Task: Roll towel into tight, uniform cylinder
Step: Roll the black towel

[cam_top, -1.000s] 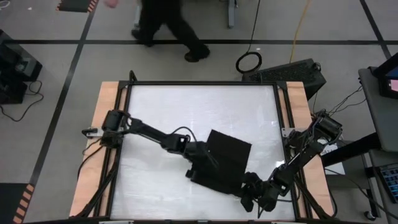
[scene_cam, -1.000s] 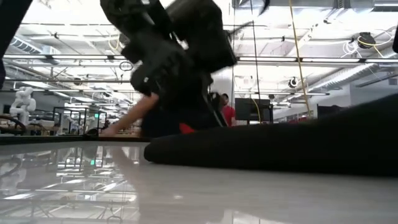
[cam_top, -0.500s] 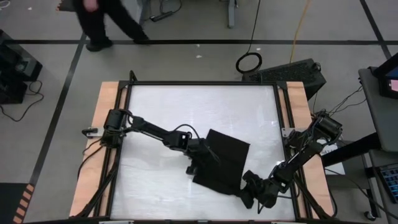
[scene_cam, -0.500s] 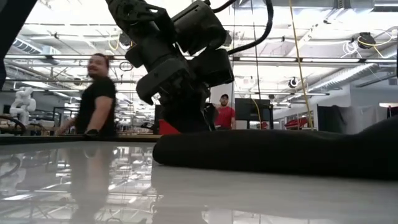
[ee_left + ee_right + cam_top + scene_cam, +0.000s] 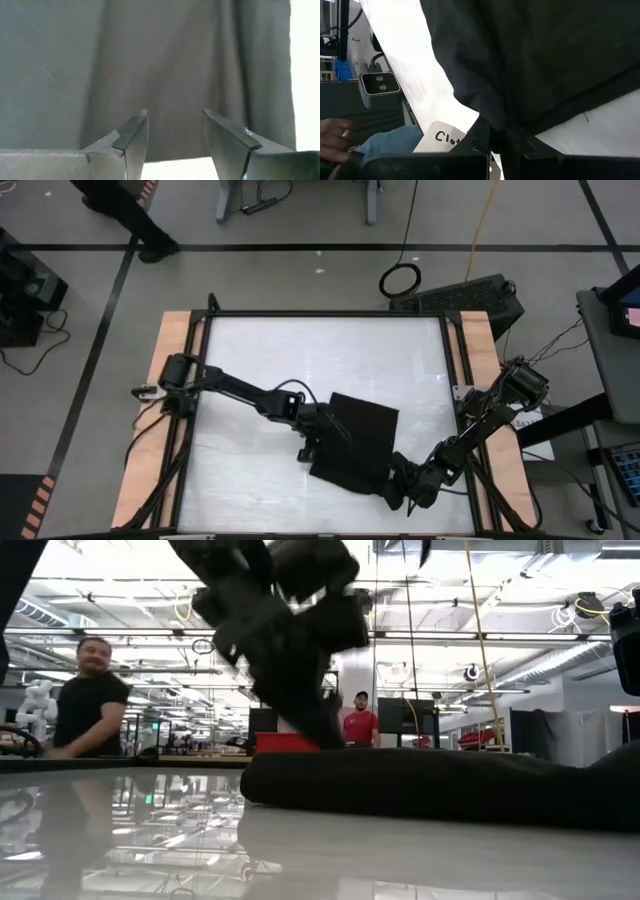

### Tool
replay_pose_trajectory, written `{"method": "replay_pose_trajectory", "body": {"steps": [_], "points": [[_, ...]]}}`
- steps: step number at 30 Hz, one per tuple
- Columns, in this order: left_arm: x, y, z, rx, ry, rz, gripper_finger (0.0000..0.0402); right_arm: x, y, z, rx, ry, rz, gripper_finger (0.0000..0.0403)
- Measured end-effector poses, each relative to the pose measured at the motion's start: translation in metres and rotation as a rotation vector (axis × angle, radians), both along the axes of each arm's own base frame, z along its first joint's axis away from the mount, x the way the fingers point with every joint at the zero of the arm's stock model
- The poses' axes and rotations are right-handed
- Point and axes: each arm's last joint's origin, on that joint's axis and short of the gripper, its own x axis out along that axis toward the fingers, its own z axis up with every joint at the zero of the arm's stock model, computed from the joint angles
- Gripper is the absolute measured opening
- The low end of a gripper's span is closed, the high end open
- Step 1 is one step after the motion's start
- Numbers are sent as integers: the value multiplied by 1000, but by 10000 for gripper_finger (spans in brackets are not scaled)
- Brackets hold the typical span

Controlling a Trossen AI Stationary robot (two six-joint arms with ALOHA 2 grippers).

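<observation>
The black towel (image 5: 360,435) lies folded in a rough rectangle on the white table (image 5: 300,350), right of centre; in the low view it is a long low mound (image 5: 430,790). My left gripper (image 5: 318,442) stands open at the towel's left edge, slanting down, with its fingertips (image 5: 135,130) over the cloth (image 5: 150,60). My right gripper (image 5: 397,488) is shut on the towel at its near right corner, by the table's near right edge. My left gripper stands over the towel's left edge (image 5: 170,150) with its fingers apart; I cannot tell whether they touch the cloth. My right gripper pinches a bunched bit of the towel's near right corner (image 5: 492,125) between its two fingers, slanting down from the near right. Folds run from the pinch into the cloth (image 5: 545,60), whose other parts lie on the table.
Wooden rails (image 5: 165,410) run along the table's left and right sides. A small camera (image 5: 380,82) and a white label (image 5: 442,136) sit at the table's edge. Bare table lies to the far and left. People (image 5: 90,690) stand in the room behind.
My left gripper has tipped and shifted a little over the towel's left edge, staying open. My right gripper has rolled about its own line with the corner still pinched. The towel's left end has slid slightly. A person has walked off past the table's far side.
</observation>
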Motion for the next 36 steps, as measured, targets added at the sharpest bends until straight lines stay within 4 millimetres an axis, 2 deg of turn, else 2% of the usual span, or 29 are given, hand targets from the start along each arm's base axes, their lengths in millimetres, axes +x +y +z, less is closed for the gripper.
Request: {"method": "replay_pose_trajectory", "body": {"steps": [3, 6, 11, 16, 20, 24, 32, 36], "points": [[-4, -2, 20, 14, -50, -27, 190, 0, 0, 0, 0, 0, -1, 9], [-11, -16, 32, 40, -79, -128, 190, 0, 0, 0, 6, 2, -7, 9], [-25, -59, 38, 107, -134, -351, 191, 0, 0, 0, 15, 6, -17, 9], [-35, -89, 35, 250, -227, -406, 221, 0, 0, 0, 27, 11, -32, 9], [-36, -96, 34, 305, -265, -403, 250, 0, 0, 0, 30, 12, -37, 9], [-34, -95, 18, 337, -209, -400, 250, 0, 0, 0, 31, 11, -37, 9], [-33, -103, 0, 383, -190, -395, 217, 1, 0, 1, 39, 5, -37, 9], [-30, -101, -12, 382, -159, -372, 183, 1, 1, 1, 41, 3, -37, 9]]}}
